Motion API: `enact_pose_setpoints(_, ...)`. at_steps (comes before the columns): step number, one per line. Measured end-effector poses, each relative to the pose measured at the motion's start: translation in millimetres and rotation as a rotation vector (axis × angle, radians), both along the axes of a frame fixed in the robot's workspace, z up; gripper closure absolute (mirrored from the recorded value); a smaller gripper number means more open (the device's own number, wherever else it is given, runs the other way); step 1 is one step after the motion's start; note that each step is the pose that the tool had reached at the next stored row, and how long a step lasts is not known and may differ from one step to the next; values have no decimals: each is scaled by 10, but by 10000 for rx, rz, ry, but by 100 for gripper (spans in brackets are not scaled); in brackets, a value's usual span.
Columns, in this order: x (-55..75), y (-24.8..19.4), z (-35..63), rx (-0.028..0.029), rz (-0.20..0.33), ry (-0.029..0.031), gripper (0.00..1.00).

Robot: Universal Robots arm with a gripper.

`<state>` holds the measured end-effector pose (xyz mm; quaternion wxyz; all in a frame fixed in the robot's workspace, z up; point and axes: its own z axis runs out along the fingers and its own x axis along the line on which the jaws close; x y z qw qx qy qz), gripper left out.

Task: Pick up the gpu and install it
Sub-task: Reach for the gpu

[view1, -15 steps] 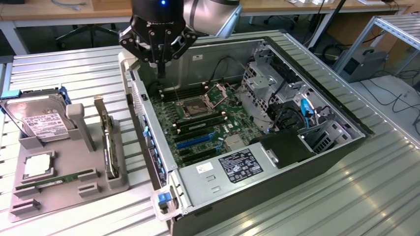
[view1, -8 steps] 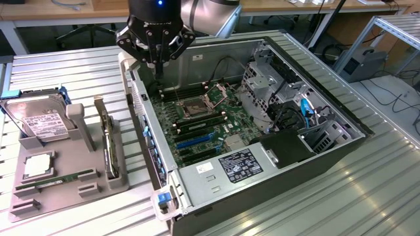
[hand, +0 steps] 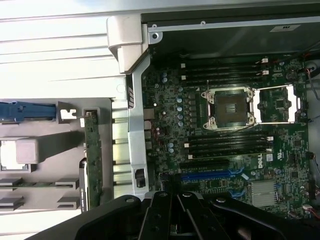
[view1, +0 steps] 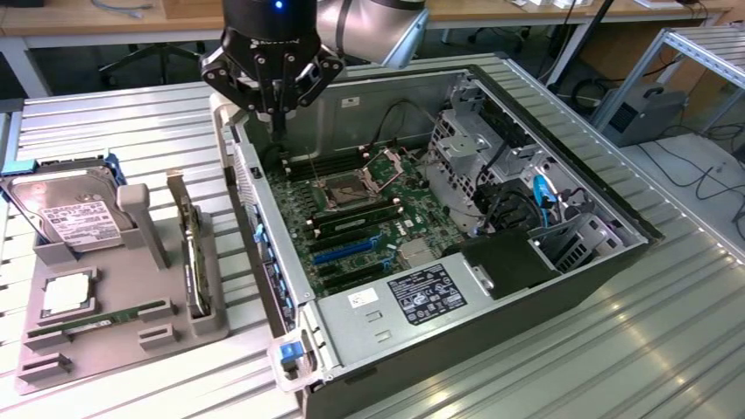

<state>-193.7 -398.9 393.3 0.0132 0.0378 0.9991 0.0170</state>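
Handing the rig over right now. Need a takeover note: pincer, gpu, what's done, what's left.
Pincer: shut, empty, hovering above the far end of the open black computer case.
Thin dark green GPU card with silver bracket: on edge in the grey plastic fixture, on the exterior view's left of the case.
Done: nothing; the card is not yet picked up.
Left: pick-up and install.
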Motion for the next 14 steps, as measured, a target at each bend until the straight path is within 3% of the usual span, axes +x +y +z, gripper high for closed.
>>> enact_pose_setpoints(14,-66,0,0,-9,-1,-1,89)
